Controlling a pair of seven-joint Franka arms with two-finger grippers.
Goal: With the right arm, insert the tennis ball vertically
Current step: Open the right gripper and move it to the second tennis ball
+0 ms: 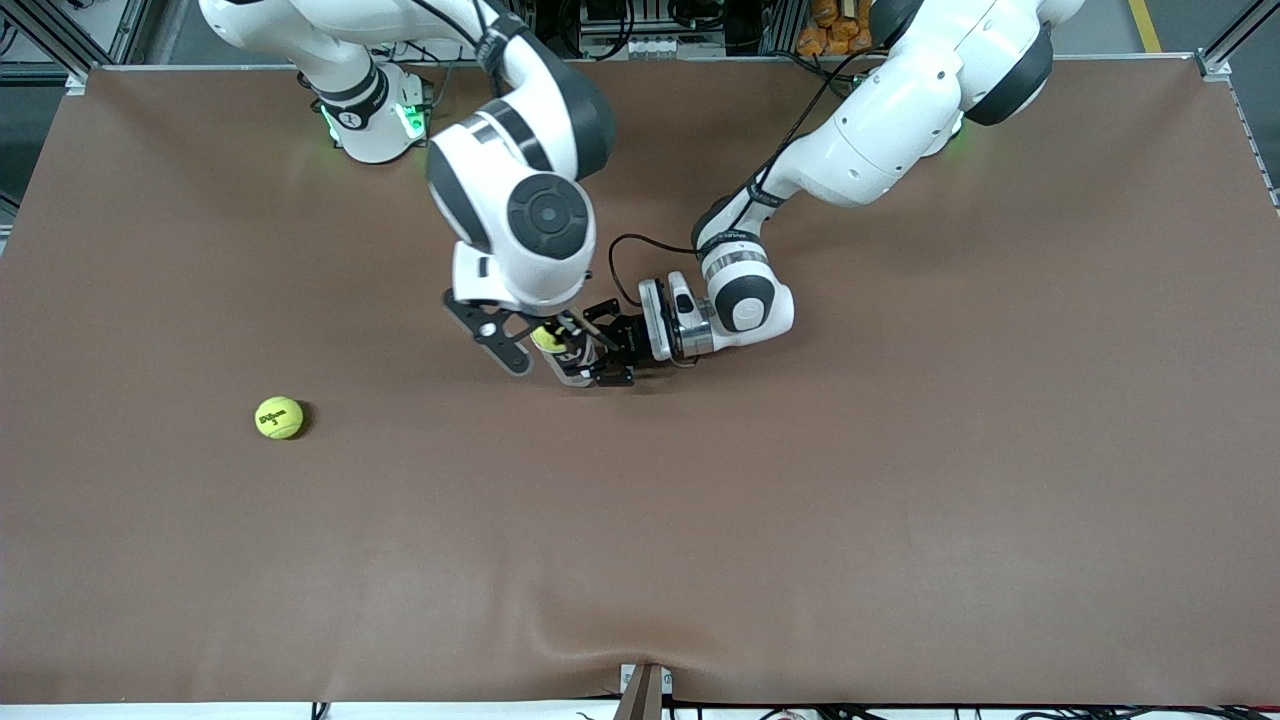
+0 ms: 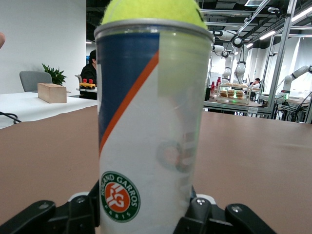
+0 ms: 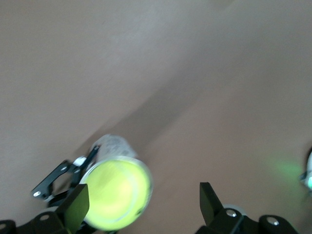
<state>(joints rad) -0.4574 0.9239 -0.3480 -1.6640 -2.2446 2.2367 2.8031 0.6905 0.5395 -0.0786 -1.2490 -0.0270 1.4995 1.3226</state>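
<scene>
brown surface [image 1: 900,520] with 2 franka arms meeting near its middle. the left end effector [image 1: 612,352] reaches in sideways and is clenched around the lower body of an upright clear can [image 2: 151,126]; the can stands on the surface, and a tennis ball [image 2: 152,10] sits in its open mouth, its top bulging above the rim. the right end effector [image 3: 144,207] hangs directly over the can with its fingers [image 3: 77,207] spread wide and nothing between them. a 2nd tennis ball [image 1: 279,417] lies alone on the surface, well apart from the can, toward the right arm's end and nearer the front camera.

in the front view the right arm's wrist covers most of the can, leaving some yellow and part of the lower body visible. the left wrist view alone shows the can's blue, orange and white label with a round roland garros badge. the right wrist view alone looks straight down onto the ball filling the rim, though blurred.
</scene>
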